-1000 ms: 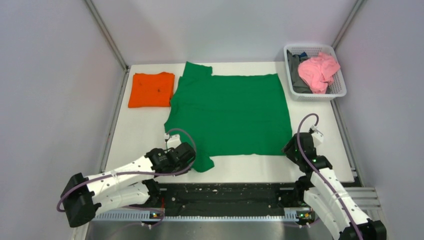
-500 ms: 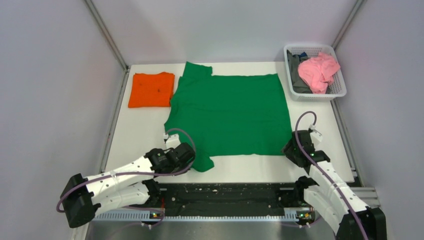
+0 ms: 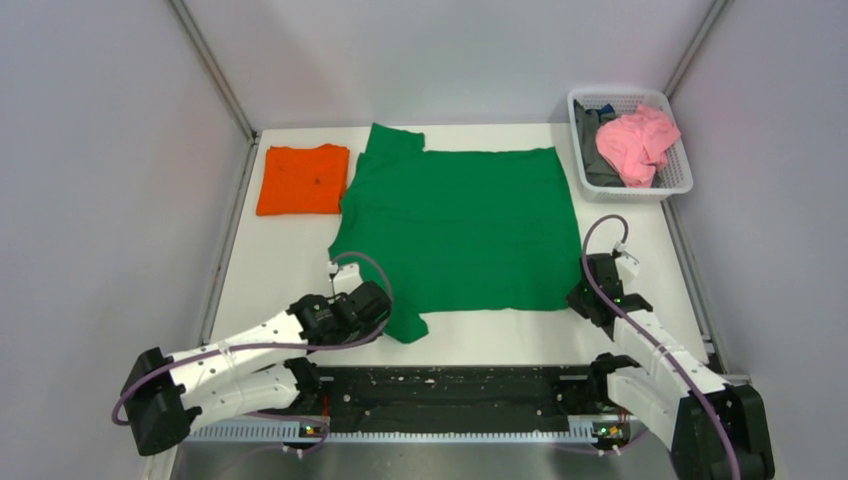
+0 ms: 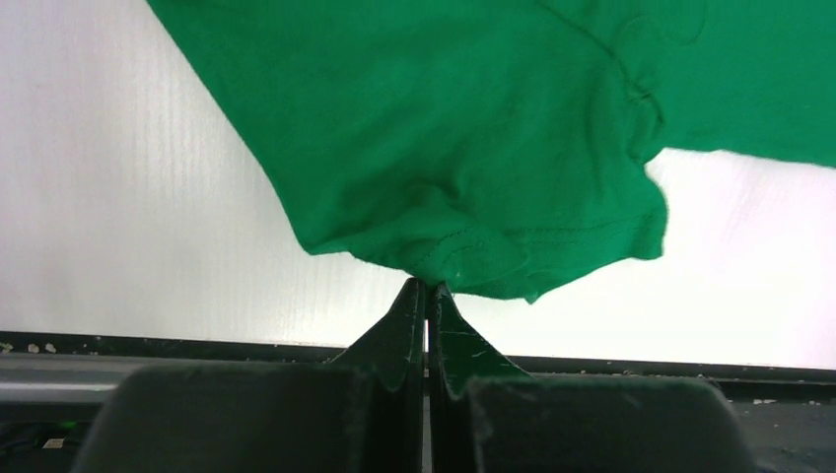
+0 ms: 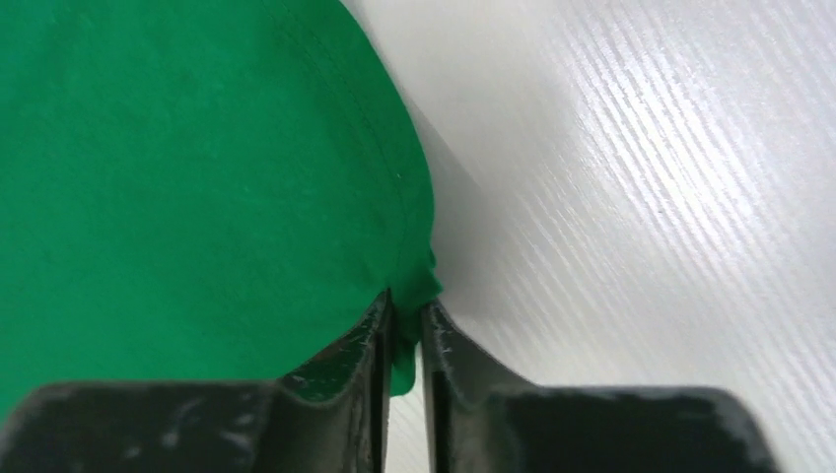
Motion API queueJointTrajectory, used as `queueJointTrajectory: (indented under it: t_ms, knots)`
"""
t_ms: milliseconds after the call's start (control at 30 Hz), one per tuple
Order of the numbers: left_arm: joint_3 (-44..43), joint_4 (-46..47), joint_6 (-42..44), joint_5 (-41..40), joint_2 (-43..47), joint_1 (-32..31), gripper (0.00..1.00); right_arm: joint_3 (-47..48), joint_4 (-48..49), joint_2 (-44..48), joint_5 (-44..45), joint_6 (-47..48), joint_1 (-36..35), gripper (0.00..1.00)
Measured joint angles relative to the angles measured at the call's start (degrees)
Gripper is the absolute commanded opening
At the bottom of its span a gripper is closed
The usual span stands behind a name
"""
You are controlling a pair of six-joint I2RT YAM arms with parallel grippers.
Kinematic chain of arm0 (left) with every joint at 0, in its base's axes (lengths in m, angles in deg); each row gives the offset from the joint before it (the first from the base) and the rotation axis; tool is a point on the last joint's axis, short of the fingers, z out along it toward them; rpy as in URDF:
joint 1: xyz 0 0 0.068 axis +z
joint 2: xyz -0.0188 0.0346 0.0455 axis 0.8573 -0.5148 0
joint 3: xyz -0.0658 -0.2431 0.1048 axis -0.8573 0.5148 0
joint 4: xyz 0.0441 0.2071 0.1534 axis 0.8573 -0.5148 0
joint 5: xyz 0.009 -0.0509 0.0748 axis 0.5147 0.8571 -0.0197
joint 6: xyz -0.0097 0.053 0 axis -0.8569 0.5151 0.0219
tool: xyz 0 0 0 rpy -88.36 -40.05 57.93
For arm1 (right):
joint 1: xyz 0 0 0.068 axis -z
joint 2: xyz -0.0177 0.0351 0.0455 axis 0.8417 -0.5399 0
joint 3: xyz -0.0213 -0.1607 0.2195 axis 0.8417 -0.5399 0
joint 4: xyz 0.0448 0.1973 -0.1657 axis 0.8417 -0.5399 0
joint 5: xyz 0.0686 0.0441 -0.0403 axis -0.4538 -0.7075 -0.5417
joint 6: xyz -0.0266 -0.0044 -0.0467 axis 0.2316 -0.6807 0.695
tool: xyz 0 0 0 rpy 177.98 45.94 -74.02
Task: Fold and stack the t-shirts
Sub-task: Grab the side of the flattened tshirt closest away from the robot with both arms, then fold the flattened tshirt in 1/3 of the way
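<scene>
Left pincer (image 4: 427,288) gripped a sleeve of the large bright green cloth t-shirt (image 3: 460,225), right pincer (image 5: 404,310) its corner. Jaws hid the nipped edges.

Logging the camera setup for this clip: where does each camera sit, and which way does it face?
Top external: fixed above and behind the arm bases, looking down on the table, green t-shirt, orange t-shirt and basket; both arms show.
Left wrist: on the left arm, looking along the left gripper, shut on the green t-shirt's sleeve hem.
Right wrist: on the right arm, looking along the right gripper, pinching that shirt's near right corner.
Shared: all three show the green t-shirt and white table.
</scene>
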Motion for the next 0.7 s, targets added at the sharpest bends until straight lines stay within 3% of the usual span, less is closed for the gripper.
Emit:
queueJointTrajectory:
  t_ms: [333, 700]
  knots:
    - [-6.1, 5.2, 5.5, -2.2, -0.6, 2.5, 0.0, 1.6, -1.1, -1.3, -1.2, 2.8, 0.0, 0.02]
    - [-20.7, 14.9, 18.5, 3.6, -15.5, 20.9, 0.0, 16.4, -2.1, -11.8, -3.9, 6.6, 0.0, 0.0]
